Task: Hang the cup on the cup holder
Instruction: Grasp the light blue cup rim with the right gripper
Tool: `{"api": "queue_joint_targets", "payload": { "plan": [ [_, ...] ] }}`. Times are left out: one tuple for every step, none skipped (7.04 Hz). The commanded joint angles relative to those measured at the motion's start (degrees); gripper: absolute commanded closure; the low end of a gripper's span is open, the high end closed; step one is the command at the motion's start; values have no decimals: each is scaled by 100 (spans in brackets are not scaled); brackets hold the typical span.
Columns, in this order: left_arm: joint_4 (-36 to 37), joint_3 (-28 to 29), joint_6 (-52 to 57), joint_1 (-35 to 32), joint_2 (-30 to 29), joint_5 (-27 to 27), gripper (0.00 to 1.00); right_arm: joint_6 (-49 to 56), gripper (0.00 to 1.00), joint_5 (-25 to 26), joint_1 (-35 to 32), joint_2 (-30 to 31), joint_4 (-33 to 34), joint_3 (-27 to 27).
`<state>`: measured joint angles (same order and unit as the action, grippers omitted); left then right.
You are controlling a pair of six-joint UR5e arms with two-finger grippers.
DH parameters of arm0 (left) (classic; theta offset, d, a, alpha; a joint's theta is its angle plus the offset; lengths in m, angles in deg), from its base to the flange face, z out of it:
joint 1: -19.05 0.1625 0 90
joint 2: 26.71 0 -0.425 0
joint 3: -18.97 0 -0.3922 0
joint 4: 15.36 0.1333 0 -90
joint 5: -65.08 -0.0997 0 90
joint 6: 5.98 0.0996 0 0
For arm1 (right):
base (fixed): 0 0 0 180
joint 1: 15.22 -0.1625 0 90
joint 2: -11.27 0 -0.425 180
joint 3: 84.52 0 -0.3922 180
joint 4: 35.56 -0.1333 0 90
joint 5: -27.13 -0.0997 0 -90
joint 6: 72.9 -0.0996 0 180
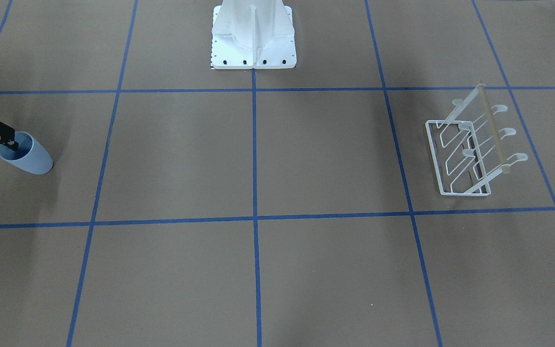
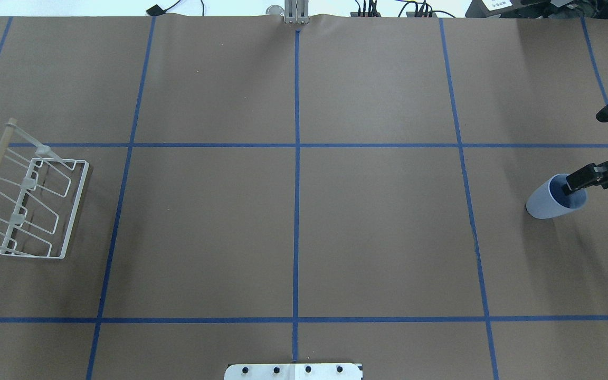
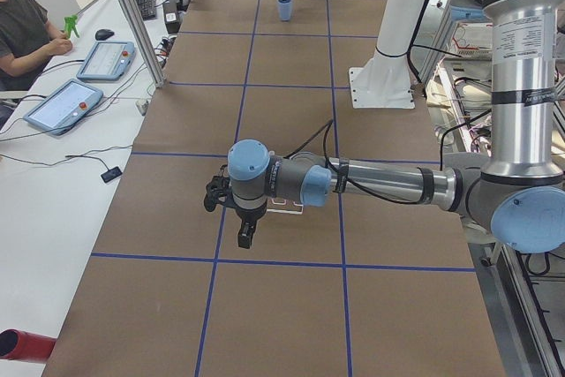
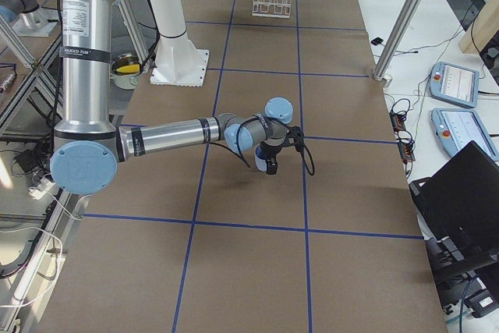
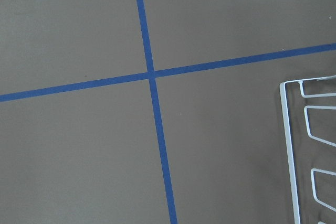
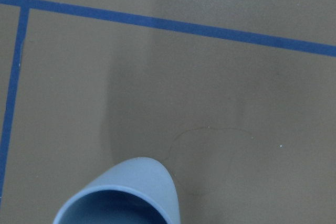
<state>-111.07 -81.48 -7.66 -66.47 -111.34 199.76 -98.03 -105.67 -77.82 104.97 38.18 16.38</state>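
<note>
The light blue cup (image 2: 553, 200) stands mouth up on the table at the far right of the overhead view. It also shows in the front view (image 1: 27, 156) and the right wrist view (image 6: 126, 195). My right gripper (image 2: 585, 150) is open. One finger (image 2: 581, 179) dips into the cup's mouth and the other stays outside, apart from it. The white wire cup holder (image 2: 29, 206) with its wooden bar stands at the far left. My left gripper (image 3: 244, 231) hovers near the holder's end; I cannot tell whether it is open. The left wrist view shows the holder's base frame (image 5: 289, 150).
The white bolted pedestal (image 1: 253, 38) stands at the middle of the robot's side. Blue tape lines divide the brown table (image 2: 378, 227) into squares. Tablets and cables lie on a side bench (image 3: 79, 103), where a person sits.
</note>
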Motion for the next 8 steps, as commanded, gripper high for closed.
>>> {"api": "queue_joint_targets", "payload": {
  "plan": [
    [0, 0, -8, 0, -9, -3, 1, -10, 8, 26, 72, 17, -1, -27],
    [0, 0, -8, 0, -9, 6, 1, -10, 35, 27, 81, 17, -1, -62],
    [0, 0, -8, 0, -9, 6, 1, -10, 91, -8, 81, 17, -1, -62],
    [0, 0, -8, 0, -9, 6, 1, -1, 100, 9, 81, 17, -9, -71],
    [0, 9, 1, 0, -18, 6, 1, 25, 100, 0, 81, 17, -9, -54],
    [0, 9, -8, 0, -18, -3, 1, -9, 100, -26, 73, 8, -9, 34],
    [0, 9, -8, 0, -18, -3, 1, -18, 100, -35, 47, 26, -9, 217],
    [0, -9, -8, 0, -18, 41, 1, -53, 100, -61, -15, 61, 8, 480]
  ]
}}
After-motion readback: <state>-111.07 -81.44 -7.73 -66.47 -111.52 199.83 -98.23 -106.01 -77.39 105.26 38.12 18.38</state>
